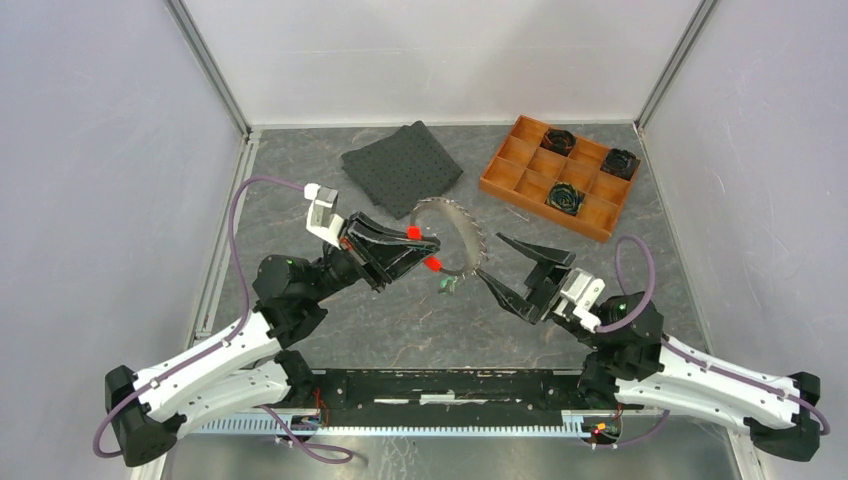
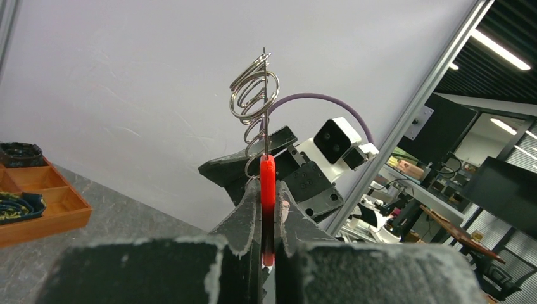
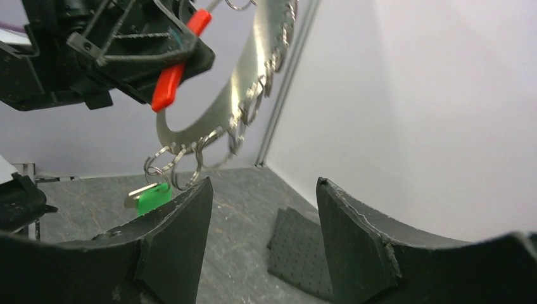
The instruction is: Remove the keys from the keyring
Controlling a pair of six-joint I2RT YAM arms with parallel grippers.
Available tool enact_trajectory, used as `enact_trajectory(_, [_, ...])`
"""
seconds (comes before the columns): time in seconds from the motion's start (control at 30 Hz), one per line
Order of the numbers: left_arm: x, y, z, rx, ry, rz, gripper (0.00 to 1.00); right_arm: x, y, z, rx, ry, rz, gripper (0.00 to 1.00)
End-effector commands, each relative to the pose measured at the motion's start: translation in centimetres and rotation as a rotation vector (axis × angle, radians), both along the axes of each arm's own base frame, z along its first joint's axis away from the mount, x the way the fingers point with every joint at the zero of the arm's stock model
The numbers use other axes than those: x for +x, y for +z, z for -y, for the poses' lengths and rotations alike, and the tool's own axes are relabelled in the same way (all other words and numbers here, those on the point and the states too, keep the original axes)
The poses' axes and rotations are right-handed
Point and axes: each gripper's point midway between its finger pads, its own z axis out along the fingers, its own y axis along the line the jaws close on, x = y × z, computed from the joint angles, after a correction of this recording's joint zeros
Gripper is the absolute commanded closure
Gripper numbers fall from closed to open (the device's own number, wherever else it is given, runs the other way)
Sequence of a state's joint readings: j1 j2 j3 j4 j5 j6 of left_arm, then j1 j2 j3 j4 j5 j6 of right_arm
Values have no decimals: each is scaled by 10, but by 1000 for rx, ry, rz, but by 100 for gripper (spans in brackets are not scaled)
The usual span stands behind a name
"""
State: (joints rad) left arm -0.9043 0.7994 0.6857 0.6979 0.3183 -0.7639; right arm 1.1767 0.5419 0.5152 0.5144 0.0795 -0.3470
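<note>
The left claw (image 1: 422,248) is clenched on the keyring's red handle (image 1: 433,264), which is pinched flat between the two fingers and sticks out on both sides of them; the left wrist view shows it edge-on (image 2: 268,171). The keyring (image 1: 470,222), a flat grey metal hoop edged with small wire loops, is held up off the worktop (image 1: 400,330) by that grip. The green key (image 3: 152,197) hangs from the loops at the hoop's lower end, just beside the right claw (image 1: 490,257), which stands released with its fingers spread and nothing between them. Farther back lie a dark perforated mat (image 1: 400,165) and a wooden tray (image 1: 500,180) holding dark rolled-up cloths (image 1: 558,140).
</note>
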Motion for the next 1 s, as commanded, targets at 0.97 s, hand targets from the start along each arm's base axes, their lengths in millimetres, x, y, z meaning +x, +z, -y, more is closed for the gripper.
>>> enact_trajectory(0.97, [2, 11, -3, -73, 13, 42, 98, -28, -63, -20, -75, 217, -201, 35])
